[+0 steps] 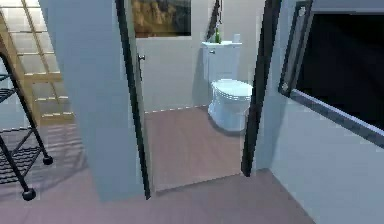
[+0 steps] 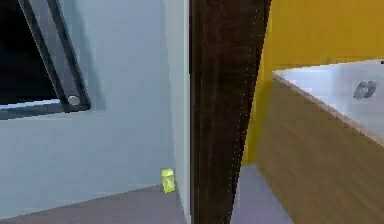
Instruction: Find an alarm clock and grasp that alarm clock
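Observation:
An open doorway [image 1: 195, 130] with dark jambs leads into a small bathroom. Inside stands a white toilet [image 1: 230, 100]. On its tank sit a small green plant [image 1: 217, 37] and a small white thing [image 1: 237, 39]. In the arm side view a small yellow-green thing [image 2: 168, 180] lies on the floor at the foot of the grey wall. A small grey thing [image 2: 365, 90] rests on the white-topped wooden counter [image 2: 330, 140] at the right.
A black wire rack on wheels [image 1: 15, 130] stands at the forward view's left, with a light wooden lattice [image 1: 35, 70] behind it. A dark-framed black panel [image 1: 340, 65] hangs on the right wall. A dark brown upright panel [image 2: 230, 100] splits the arm side view, with a yellow wall [image 2: 320, 35] beyond.

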